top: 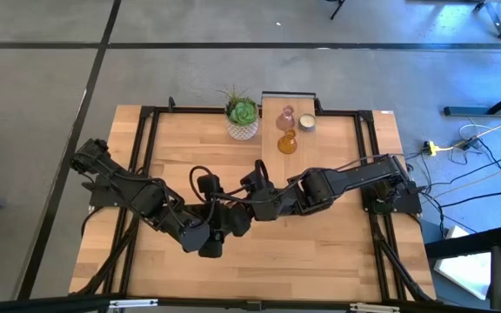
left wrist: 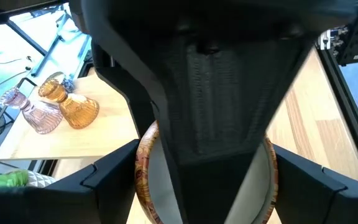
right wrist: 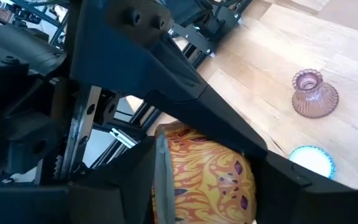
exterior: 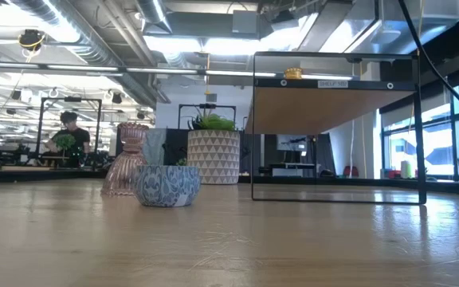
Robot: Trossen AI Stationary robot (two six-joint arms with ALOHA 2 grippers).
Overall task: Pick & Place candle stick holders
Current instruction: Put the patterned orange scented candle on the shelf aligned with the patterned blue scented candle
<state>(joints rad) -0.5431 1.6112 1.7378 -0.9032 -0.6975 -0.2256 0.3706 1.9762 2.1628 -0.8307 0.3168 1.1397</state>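
A round candle stick holder (right wrist: 204, 180), orange-patterned outside and white inside (left wrist: 160, 186), hangs above the table's middle between both grippers. My left gripper (left wrist: 207, 155) and my right gripper (right wrist: 204, 162) meet there (top: 233, 213), and the arms hide the holder in the high view. A pink glass holder (right wrist: 314, 93) and a blue-patterned round one (right wrist: 312, 160) stand on the table below. On the stand (top: 268, 97) at the back are a pink glass holder (top: 286, 117), an amber one (top: 287, 142) and a cream round one (top: 306, 123). My left gripper has the round holder's rim (left wrist: 143, 174) between its two fingers, one on each outer side of the rim. The white inside faces this gripper's wrist. The holder is lifted clear of the table. My right gripper's fingers stand against the holder from two sides, one by its rim edge (right wrist: 160, 177) and across its open mouth, the other on its patterned outer wall (right wrist: 244, 180). The holder lies on its side between them, mouth sideways.
A green succulent in a white patterned pot (top: 243, 117) stands left of the stand at the back. The black table frame (top: 146, 113) runs along the edges. Bare wood lies near the front edge (top: 320, 261). A person sits far off in the room (exterior: 68, 131).
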